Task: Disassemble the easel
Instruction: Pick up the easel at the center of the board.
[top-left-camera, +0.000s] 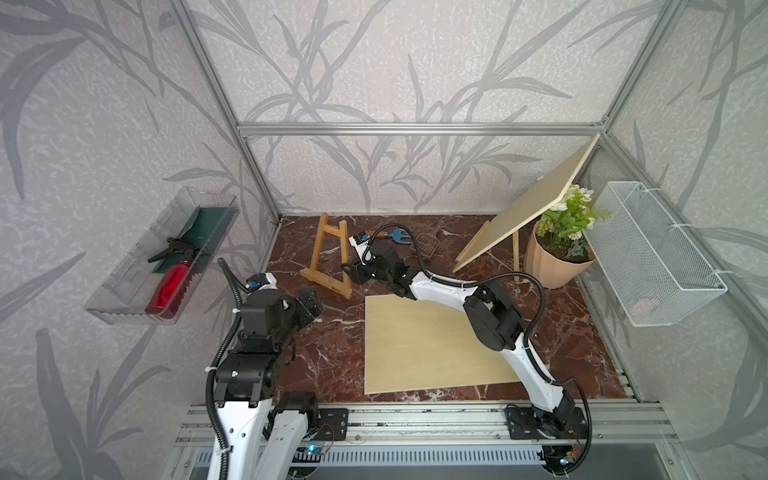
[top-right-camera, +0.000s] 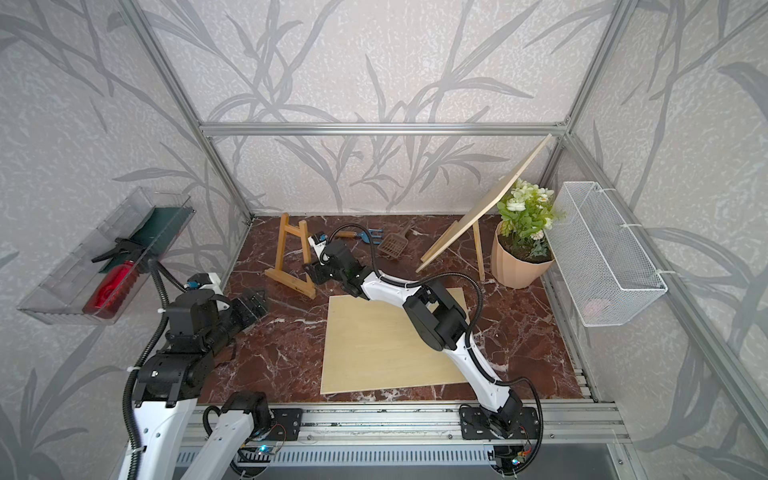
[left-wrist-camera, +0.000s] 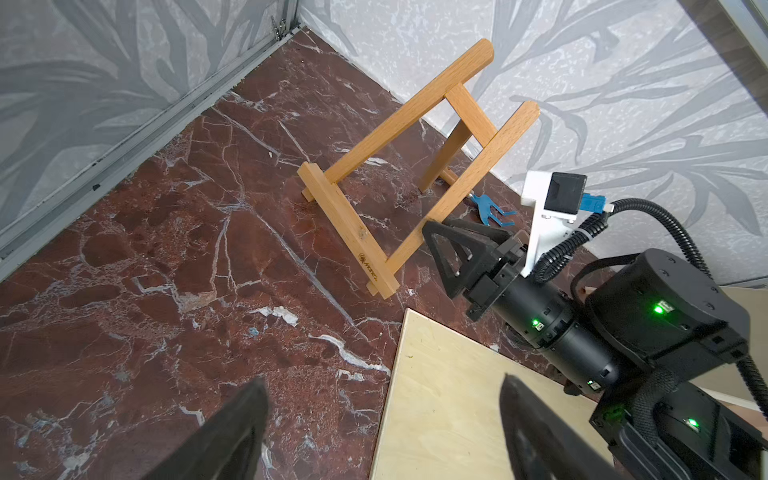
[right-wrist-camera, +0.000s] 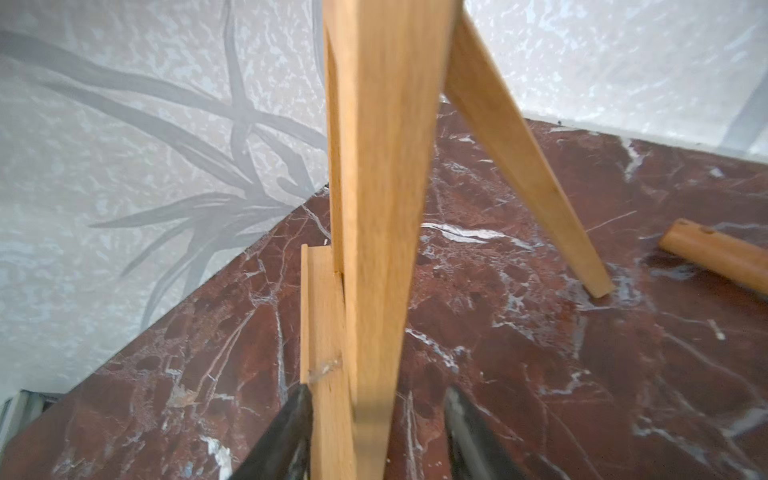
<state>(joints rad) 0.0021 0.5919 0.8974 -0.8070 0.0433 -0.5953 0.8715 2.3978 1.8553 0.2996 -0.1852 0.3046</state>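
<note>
Easel nr back wall, rake & flat board nearby

Smooth matt wooden easel stands on glossy marbled tabletop.

Robot lab test cell: aluminium frame is enclosing leaf-print panels and a marble-look tabletop; two robot arms are sitting on a slotted rail.

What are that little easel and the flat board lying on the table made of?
Little easel: looks like solid wood, honey-toned, visible grain, smooth finish. Flat board: probably thin plywood, pale and bare-looking, with faint grain.
</note>
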